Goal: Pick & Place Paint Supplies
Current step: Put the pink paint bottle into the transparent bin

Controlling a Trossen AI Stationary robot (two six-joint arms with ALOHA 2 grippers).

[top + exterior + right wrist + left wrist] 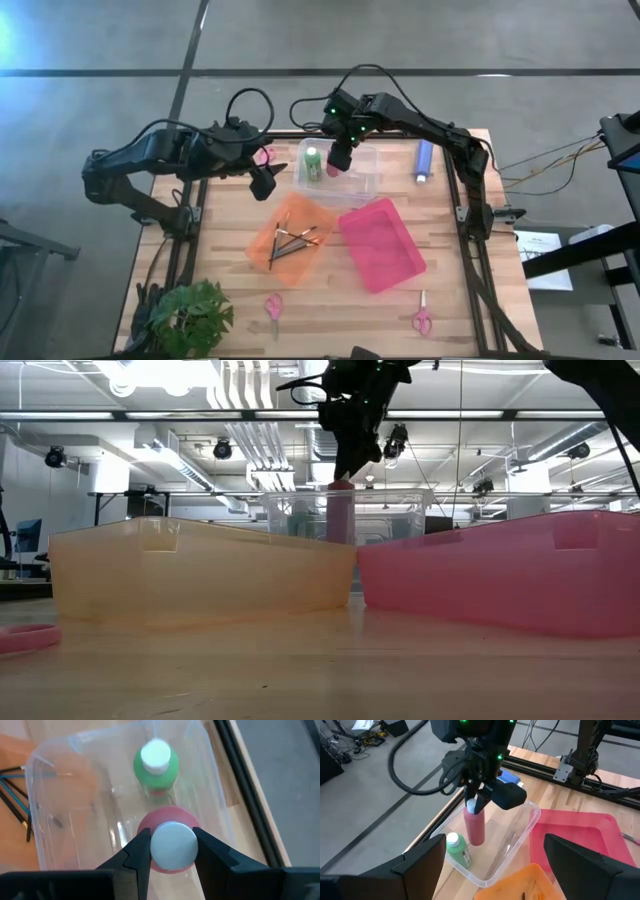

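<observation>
High view: wooden counter (pixel 230 255) seen from straight above, with a clear bin (pixel 362 178) at the far middle, an orange bin (pixel 262 238) and a pink bin (pixel 385 245) nearer.
High view, right pincer (pixel 340 160): over the clear bin, beside the green bottle (pixel 313 162) standing inside it.
High view, left pincer (pixel 263 184): just left of the clear bin, above the counter, holding nothing.
High view, other supplies: blue bottle (pixel 424 160) lying on the counter right of the clear bin; brushes (pixel 292 240) lying in the orange bin.
Low view: pink bottle (pixel 341 512) upright behind the orange and pink bins, right pincer on its top.
Left wrist view: pink bottle upright inside the clear bin, green bottle just beside it; left fingers (pixel 422 865) spread wide apart.
Right wrist view: right pincer clamped on the pink bottle's white cap (pixel 173 844), one finger either side; green bottle just beyond, inside the same bin.
</observation>
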